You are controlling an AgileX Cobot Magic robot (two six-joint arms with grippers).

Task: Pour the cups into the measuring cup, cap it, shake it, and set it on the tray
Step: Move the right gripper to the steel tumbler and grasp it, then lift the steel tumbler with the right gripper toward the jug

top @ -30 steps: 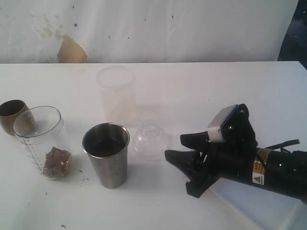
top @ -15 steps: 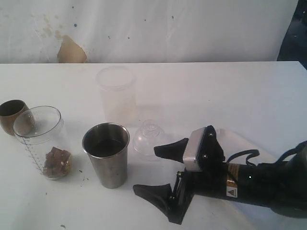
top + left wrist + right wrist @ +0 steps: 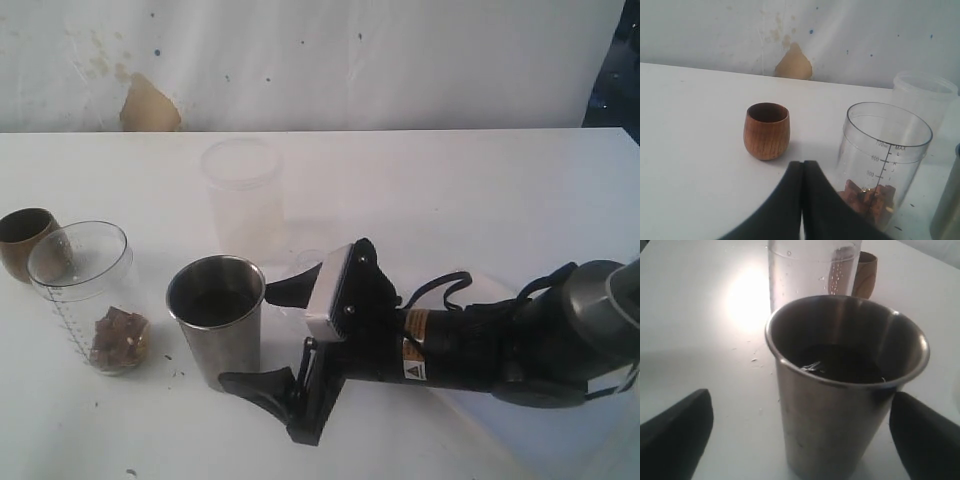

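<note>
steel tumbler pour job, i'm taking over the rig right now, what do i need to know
Left gripper shut, holding nothing.
Right gripper open, jaws either side of the steel tumbler, not closed on it.
Measuring cup already holds brown chunks; wooden cup stands upright beside it; tray lies under the right arm.
Left to do: pour the tumbler's dark liquid, cap, shake, set on tray.

Brushed grey metal on the tumbler [image 3: 840, 390], dull sheen, faint streaks down the wall. Brown wood with clear grain on the small cup [image 3: 766, 130], satin smooth. Clear glossy plastic for the measuring cup [image 3: 885, 150], scale printed in black. Milky, matt plastic for the frosted cup [image 3: 243, 190]. Matt black, plastic-looking fingers [image 3: 675, 432]. White, smooth surface [image 3: 450, 200], lightly speckled.
</note>
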